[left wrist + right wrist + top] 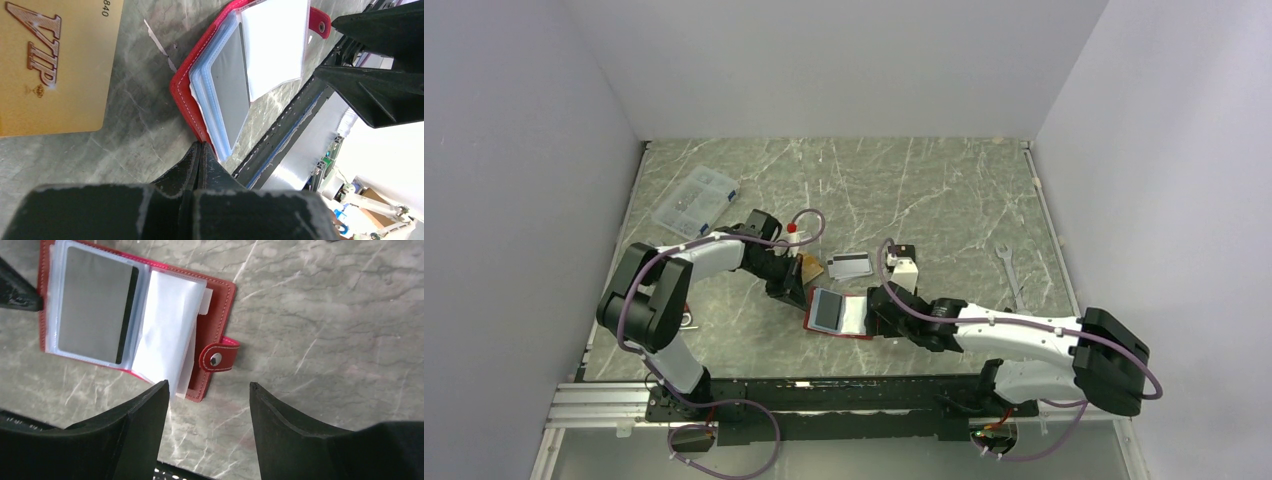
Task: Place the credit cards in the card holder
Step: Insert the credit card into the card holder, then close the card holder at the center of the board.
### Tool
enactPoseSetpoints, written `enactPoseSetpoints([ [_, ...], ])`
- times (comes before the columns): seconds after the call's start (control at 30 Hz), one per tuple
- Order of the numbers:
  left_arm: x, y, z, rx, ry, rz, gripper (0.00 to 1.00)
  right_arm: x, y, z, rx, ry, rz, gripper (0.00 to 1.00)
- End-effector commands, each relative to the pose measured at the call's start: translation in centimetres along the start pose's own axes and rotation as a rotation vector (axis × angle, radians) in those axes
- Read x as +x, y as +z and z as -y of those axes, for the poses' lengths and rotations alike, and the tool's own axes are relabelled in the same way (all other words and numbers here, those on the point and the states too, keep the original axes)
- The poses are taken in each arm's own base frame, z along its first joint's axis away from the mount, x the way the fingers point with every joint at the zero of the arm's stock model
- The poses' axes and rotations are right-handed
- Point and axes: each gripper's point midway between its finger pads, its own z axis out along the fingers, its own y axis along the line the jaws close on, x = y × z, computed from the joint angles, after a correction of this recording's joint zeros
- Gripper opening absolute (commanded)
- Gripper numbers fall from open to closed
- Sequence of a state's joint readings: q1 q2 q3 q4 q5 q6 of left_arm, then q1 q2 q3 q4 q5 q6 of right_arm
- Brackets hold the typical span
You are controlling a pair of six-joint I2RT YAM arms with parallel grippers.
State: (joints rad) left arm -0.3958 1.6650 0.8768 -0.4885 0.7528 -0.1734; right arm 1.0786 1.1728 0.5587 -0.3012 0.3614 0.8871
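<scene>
My left arm bends at the elbow and reaches toward the table's middle; my black two-finger left gripper (pixel 200 150) has its fingers pressed together, tips low over the surface. My right arm stretches leftward, and my black right gripper (pixel 207 390) keeps its fingers spread apart, holding nothing.

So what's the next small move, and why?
Probably send the right gripper, fingers open and empty over the card holder, to the silver card on the table beyond it: a grey card already sits in a pocket, and the shut left gripper points at the holder's edge.
</scene>
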Motion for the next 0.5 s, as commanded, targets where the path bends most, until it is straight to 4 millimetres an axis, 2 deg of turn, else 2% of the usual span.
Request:
enactPoseSetpoints([
  [0.0,-1.2,-1.5,0.8,-0.013,0.068,0.037,0.00,-2.1,0.0,0.4,0.091,-0.002,0.058,0.62],
  [0.27,-1.2,-1.9,0.6,-0.027,0.073,0.026,0.00,-2.5,0.5,-0.1,0.075,0.019,0.086,0.57],
  [0.47,-1.1,-2.6,0.8,-0.042,0.084,0.017,0.00,-2.9,1.5,-1.3,0.053,0.003,0.090,0.52],
])
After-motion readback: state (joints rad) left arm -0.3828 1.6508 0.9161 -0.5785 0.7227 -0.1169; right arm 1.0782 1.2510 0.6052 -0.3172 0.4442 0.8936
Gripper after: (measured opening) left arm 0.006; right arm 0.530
